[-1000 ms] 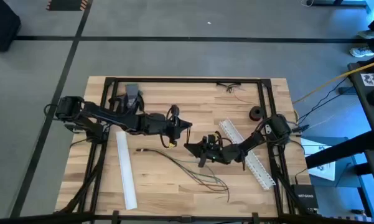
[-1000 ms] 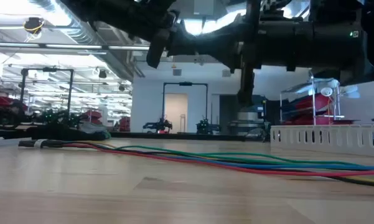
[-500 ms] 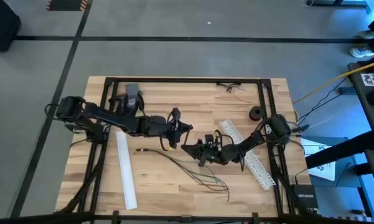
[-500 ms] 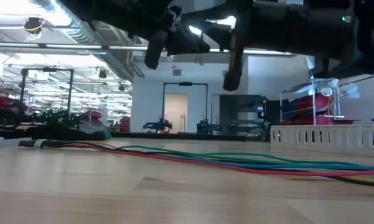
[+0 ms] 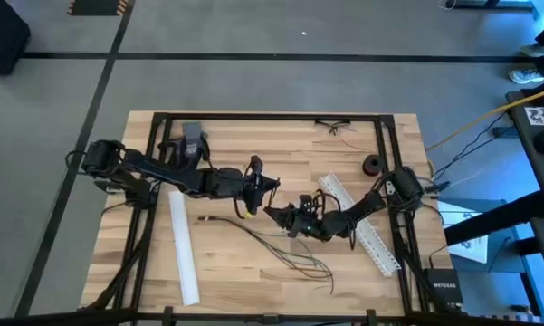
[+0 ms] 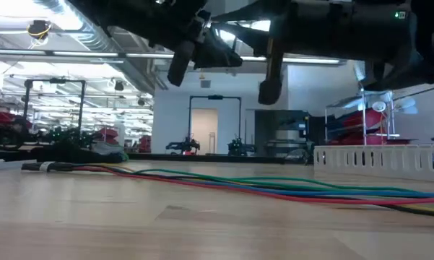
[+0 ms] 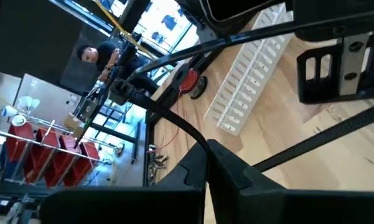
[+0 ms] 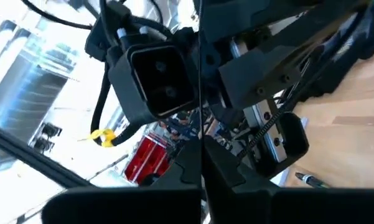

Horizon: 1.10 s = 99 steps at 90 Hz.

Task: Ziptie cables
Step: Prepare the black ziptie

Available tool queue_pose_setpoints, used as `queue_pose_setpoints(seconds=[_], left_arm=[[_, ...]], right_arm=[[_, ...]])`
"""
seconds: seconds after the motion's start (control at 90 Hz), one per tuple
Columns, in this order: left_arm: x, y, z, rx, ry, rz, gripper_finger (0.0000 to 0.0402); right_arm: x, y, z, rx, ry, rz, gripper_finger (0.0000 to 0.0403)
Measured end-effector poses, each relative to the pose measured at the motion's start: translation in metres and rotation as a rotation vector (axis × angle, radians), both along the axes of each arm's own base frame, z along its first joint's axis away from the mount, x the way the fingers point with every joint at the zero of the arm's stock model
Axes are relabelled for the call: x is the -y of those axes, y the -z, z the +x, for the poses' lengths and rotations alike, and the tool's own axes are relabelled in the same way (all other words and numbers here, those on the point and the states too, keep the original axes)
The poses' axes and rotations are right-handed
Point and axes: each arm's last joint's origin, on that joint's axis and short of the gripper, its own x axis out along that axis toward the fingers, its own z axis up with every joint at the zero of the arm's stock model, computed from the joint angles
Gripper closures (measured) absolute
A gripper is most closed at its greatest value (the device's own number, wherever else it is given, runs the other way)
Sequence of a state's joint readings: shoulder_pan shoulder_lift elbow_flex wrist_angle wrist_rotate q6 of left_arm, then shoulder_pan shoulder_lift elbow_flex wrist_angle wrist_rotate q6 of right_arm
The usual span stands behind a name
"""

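**Ziptie in the air, cables still unbound**

I have both grippers raised over mid-table, tips nearly meeting. The left gripper [image 5: 270,186] looks clenched on the ziptie [image 7: 311,142]. The right gripper [image 5: 273,215] sits just beside it; its grip I cannot tell. The cables [image 5: 285,252] lie loose below on the table [image 5: 253,290], so looping and cinching remain, I judge.

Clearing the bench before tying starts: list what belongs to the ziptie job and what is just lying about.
Job:
- the cables
- the ziptie, held by the left gripper
- the right gripper, close beside it

Lying about:
- left white strip
- right white slotted strip
- small dark roll
- grey object
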<state>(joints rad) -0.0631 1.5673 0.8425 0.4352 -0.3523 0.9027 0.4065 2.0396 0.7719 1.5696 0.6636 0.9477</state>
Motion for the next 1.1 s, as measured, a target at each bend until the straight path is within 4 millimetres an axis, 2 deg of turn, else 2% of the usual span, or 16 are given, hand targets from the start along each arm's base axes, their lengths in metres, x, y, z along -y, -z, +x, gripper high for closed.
queue_pose_setpoints(seconds=[0.144,0.511,0.6,0.733,0.933,1.1], left_arm=[[0.014,0.000,-0.001,-0.027,-0.001,0.110,0.0401],[0.036,0.001,-0.004,-0.054,0.075,0.179,0.0401],[0.040,0.002,-0.005,-0.061,0.091,0.200,0.0401],[0.042,0.002,-0.005,-0.068,0.087,0.216,0.0401],[0.029,0.002,-0.003,-0.044,0.036,0.145,0.0401],[0.022,0.002,-0.002,-0.027,-0.003,0.077,0.0401]], right_arm=[[0.000,-0.002,-0.001,0.003,0.022,0.012,0.0403],[0.022,-0.008,0.006,0.036,0.058,0.045,0.0403],[0.030,-0.003,0.004,0.022,0.063,0.046,0.0403],[0.032,0.004,-0.002,-0.006,0.067,0.044,0.0403],[0.029,0.007,-0.001,-0.095,0.060,-0.152,0.0391],[0.023,0.007,-0.004,-0.182,0.136,-0.426,0.0344]])
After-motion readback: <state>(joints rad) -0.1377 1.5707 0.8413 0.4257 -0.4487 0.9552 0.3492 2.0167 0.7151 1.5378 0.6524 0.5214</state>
